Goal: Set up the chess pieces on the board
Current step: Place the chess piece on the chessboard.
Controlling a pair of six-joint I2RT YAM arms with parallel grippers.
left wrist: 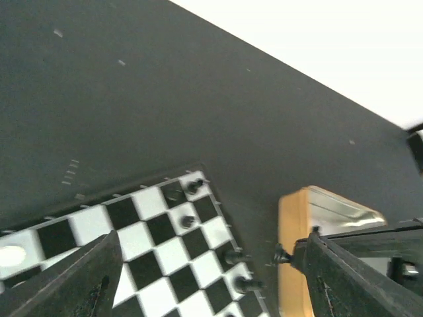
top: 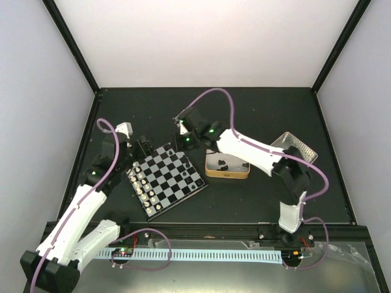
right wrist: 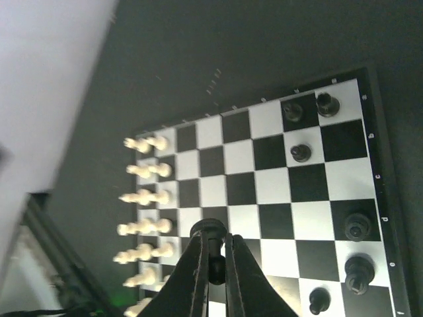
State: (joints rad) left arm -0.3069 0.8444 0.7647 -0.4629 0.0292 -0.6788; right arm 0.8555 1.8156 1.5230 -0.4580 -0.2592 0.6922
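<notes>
The board (top: 166,180) lies left of centre, turned diagonally. Cream-white pieces (top: 143,189) fill its left side. Several black chess pieces (right wrist: 301,153) stand on its right side, also seen in the left wrist view (left wrist: 188,221). My right gripper (right wrist: 210,241) is shut on one black piece (right wrist: 211,257), held upright above the board's middle squares (right wrist: 277,185). In the top view the right gripper (top: 183,141) hangs over the board's far corner. My left gripper (left wrist: 211,277) is open and empty over the board (left wrist: 158,244), at its far left edge in the top view (top: 137,149).
A gold-rimmed tin (top: 227,166) with a few pieces inside stands just right of the board and shows in the left wrist view (left wrist: 294,251). Its silver lid (top: 293,146) lies at the far right under the right arm. Black frame rails edge the table.
</notes>
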